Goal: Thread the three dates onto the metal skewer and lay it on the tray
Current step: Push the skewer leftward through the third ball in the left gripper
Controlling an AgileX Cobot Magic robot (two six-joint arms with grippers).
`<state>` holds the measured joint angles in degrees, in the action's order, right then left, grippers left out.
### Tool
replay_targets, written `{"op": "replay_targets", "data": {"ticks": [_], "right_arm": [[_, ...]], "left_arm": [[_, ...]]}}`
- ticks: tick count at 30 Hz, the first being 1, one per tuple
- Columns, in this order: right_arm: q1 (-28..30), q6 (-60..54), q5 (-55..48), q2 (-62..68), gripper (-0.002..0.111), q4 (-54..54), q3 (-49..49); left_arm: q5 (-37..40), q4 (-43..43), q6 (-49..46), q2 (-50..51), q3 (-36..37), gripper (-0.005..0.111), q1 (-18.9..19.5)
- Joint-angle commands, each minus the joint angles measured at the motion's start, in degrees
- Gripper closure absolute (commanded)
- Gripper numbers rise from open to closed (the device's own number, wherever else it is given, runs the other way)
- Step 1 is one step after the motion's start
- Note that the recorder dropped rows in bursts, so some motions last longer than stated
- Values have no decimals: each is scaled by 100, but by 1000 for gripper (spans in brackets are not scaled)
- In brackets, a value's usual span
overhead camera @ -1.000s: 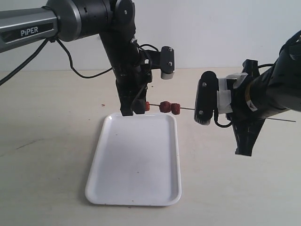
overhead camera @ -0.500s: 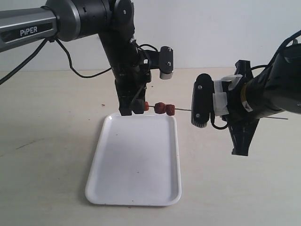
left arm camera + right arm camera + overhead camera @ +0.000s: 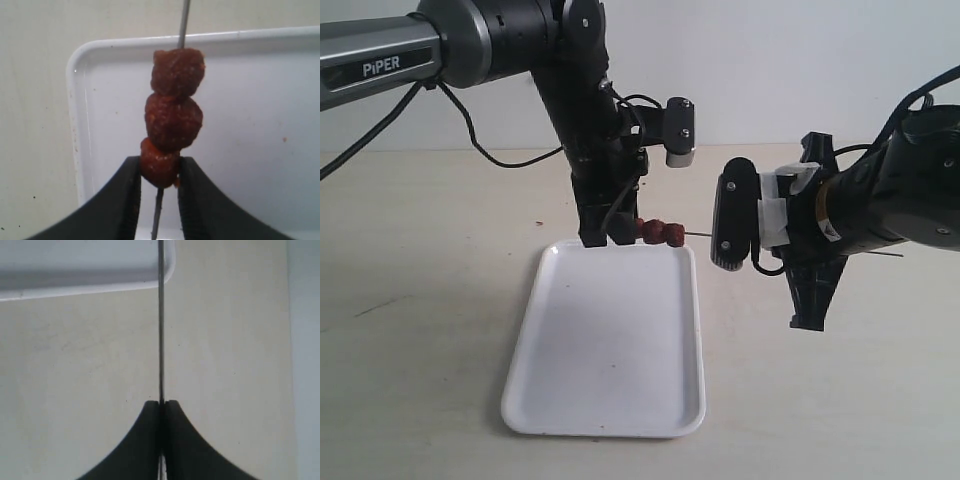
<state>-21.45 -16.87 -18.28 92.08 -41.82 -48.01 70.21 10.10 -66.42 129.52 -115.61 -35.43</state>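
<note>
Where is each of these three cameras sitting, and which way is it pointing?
Exterior: above the table, looking down at the tray; left arm and right arm show.
Left wrist: on the left arm, facing the tray past the left gripper, which pinches the dates; only its jaws show.
Right wrist: on the right arm, looking along the metal skewer from the shut right gripper; only its jaws show.
Shared: both wrist views catch skewer and tray.

"piper" in white letters on left arm [image 3: 380, 62] grey link.
</note>
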Motion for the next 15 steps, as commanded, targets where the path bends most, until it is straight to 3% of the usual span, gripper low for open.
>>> {"op": "replay_targets", "data": {"ticks": [1,15], "right_arm": [[15,102,198,8,108,-18,-38],[15,197,326,8,108,-18,-38]], "left_arm": [[-24,214,-61,-65,17,79,-19],[-24,437,-80,-65,17,79,-125]]}}
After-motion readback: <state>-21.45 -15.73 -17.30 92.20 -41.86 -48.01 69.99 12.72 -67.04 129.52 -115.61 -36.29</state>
